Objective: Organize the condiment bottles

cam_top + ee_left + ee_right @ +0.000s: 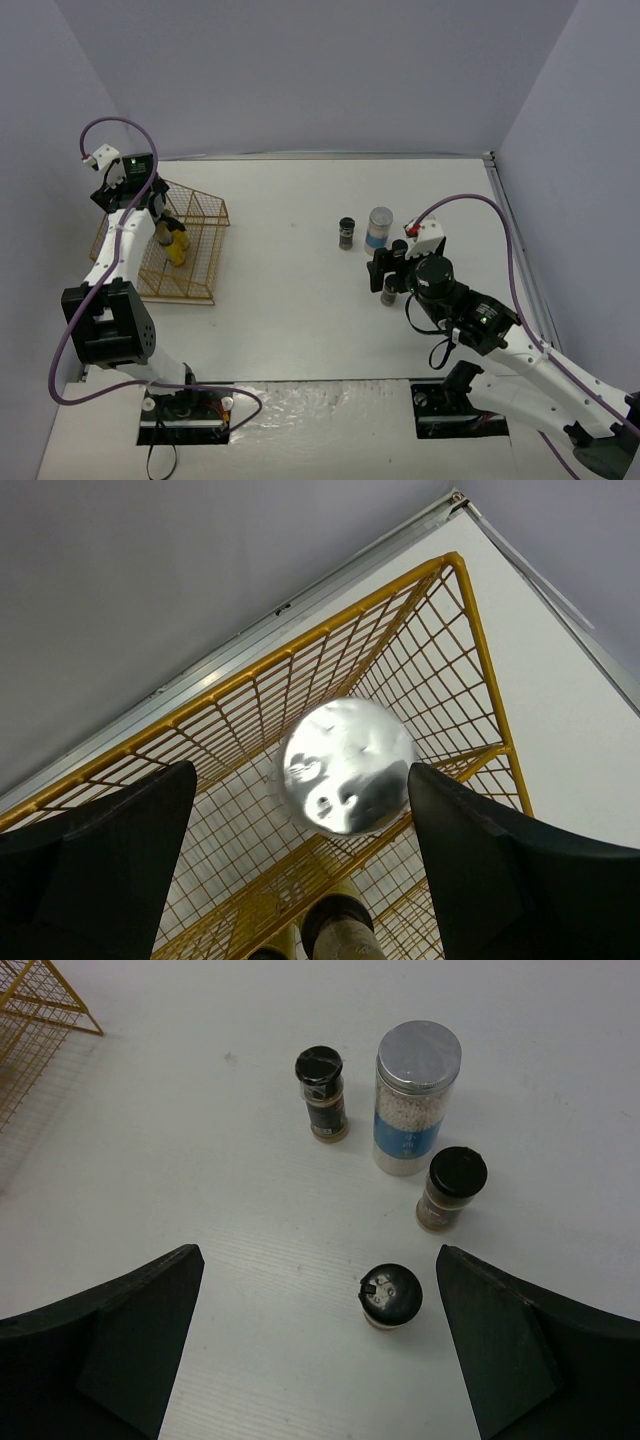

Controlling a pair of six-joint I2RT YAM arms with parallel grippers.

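**Left side.** The gold wire rack [200, 205] stands on the surface [290, 300] near the left wall. The left end effector [302, 780] hangs over it with its fingers [110, 865] spread wide. A grey-lidded jar [347, 767] stands upright inside the rack, between the fingers. There is a clear gap on one side of it. On the other side the lid edge meets the finger in the wrist view, and contact cannot be judged. Nothing is gripped. Two yellow bottles [177, 247] also sit in the rack, just beside that jar on the near side.

**Centre and right.** Four containers stand upright on the open surface, well apart from the rack.
- A first dark jar [321, 1093] is leftmost.
- A clear blue-labelled jar [415, 1100] with a grey lid stands just beside it.
- A second dark jar [452, 1188] stands close in front of the clear jar, slightly to its right. Whether the two touch cannot be told.
- A third dark jar [390, 1295] stands nearest the arm.

The right end effector [320, 1260] hovers above this group, fully spread and holding nothing. The third dark jar lies between its fingers in the wrist view, nearer the right-hand one.
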